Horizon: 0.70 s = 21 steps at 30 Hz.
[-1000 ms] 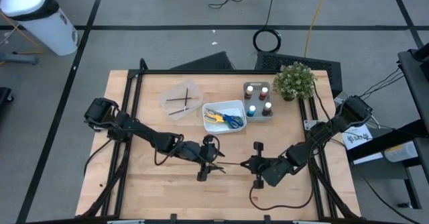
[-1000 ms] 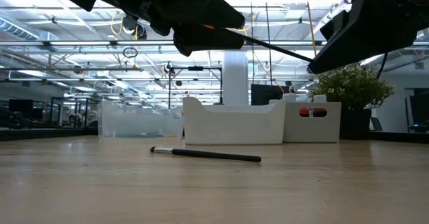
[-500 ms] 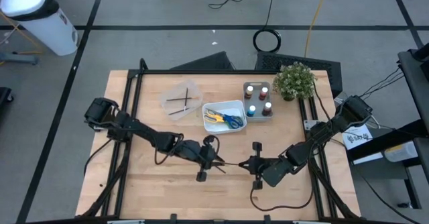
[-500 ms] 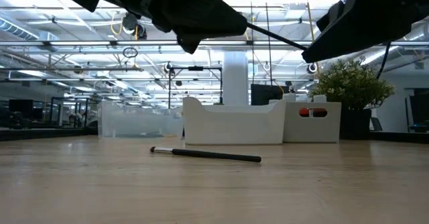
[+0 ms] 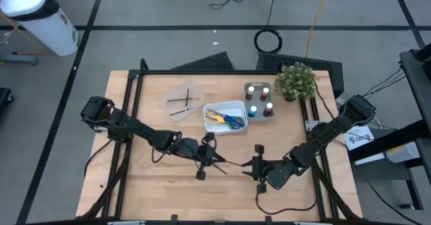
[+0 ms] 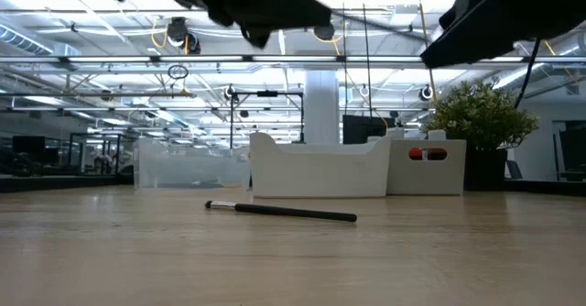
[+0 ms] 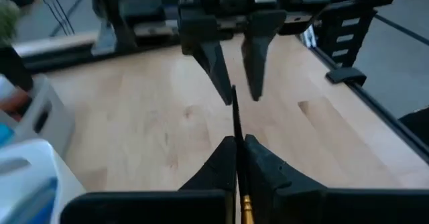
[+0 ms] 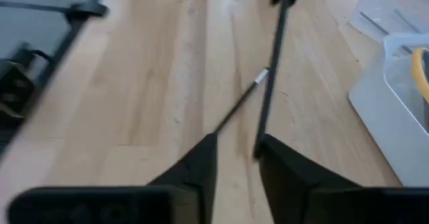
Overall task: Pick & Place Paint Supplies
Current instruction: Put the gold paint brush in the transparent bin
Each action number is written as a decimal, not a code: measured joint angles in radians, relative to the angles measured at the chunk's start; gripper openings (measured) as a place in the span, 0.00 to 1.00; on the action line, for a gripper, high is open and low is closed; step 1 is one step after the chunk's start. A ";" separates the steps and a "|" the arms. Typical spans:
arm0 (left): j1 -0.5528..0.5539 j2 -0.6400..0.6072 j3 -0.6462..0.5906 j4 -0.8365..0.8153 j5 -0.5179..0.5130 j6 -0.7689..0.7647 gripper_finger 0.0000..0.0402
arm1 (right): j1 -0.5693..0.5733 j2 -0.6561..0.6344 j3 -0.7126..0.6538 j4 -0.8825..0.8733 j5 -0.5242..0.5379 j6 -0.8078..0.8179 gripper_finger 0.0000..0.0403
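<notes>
Handover in mid-air, lower centre of the high view.

- Left gripper (image 5: 214, 159): clenched on the held brush (image 5: 232, 163). In the left wrist view, fingertips (image 7: 228, 150) pinched together on the thin dark shaft.
- Right gripper (image 5: 250, 168): released, just right of the left gripper in the high view. In the right wrist view, fingers (image 8: 201, 160) parted, with the shaft end lying in the gap close to one finger.
- Governing relation: long axis of the held brush running left to right in the high view, bridging the two grippers nose to nose. Brush lies straight out from both claws along their own axes. Judged next move: pull-apart along that axis, load on the left arm.
- Second brush (image 6: 279, 212): flat on the table (image 6: 458, 260), lower centre of the low view, beneath the handover; left arm judged nearer.
- Clear tray (image 5: 182, 98), upper left of centre in the high view, with more thin brushes: probable destination.

Limits of view: contact between right fingers and shaft not resolvable. Bristle end of the held brush not identifiable. Both grippers cut off at the top edge of the low view.
</notes>
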 joint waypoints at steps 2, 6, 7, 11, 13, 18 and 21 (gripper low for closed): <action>-0.011 -0.027 0.000 -0.007 -0.030 0.025 0.03 | 0.008 -0.023 0.000 -0.004 -0.028 0.001 0.29; -0.026 -0.100 -0.026 -0.020 -0.132 0.069 0.03 | 0.020 -0.068 0.000 0.002 -0.087 0.003 0.39; -0.027 -0.123 -0.042 -0.017 -0.157 0.077 0.03 | 0.023 -0.080 0.000 0.001 -0.100 0.008 0.40; -0.016 -0.245 -0.174 0.020 -0.248 0.065 0.03 | 0.039 -0.102 0.000 0.001 -0.099 0.024 0.43; -0.008 -0.316 -0.271 0.066 -0.297 0.041 0.03 | 0.047 -0.103 0.000 0.002 -0.099 0.023 0.43; 0.034 -0.497 -0.536 0.266 -0.416 -0.034 0.03 | 0.050 -0.103 0.000 0.003 -0.098 0.002 0.42; 0.077 -0.578 -0.654 0.345 -0.508 -0.077 0.03 | 0.042 -0.103 0.000 0.014 -0.096 -0.002 0.41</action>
